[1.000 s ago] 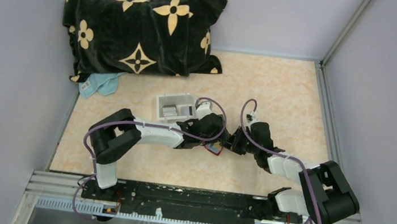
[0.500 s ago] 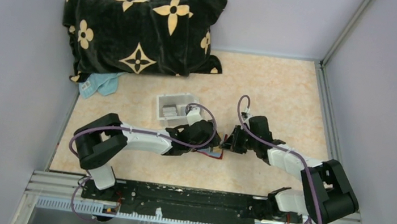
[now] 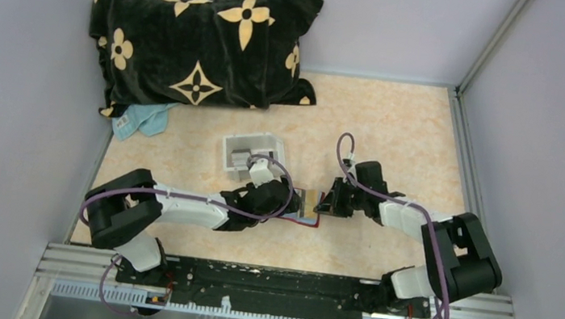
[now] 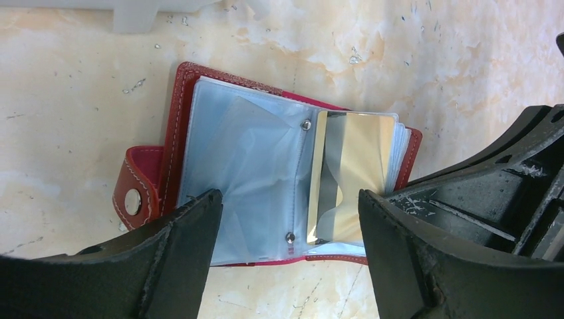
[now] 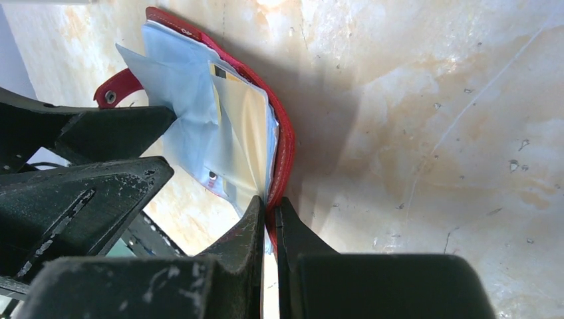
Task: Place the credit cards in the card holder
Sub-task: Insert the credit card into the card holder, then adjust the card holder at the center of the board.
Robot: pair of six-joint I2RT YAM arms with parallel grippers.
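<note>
Top external: surface, room?
— Beige marbled bench, grey walls. Far left: patterned pillow, blue cloth. The white tray sits behind the left arm.
— Tools?
— Open card holder mid-bench; left tool wide above it, right tool pinched on its red edge. One tan card sleeved.

A black pillow with cream flower motifs lies at the far left of the beige marbled bench. A light blue cloth pokes out beneath it. A small white tray sits nearer mid-bench.

Bright, even light; soft shadows; sharp focus.
</note>
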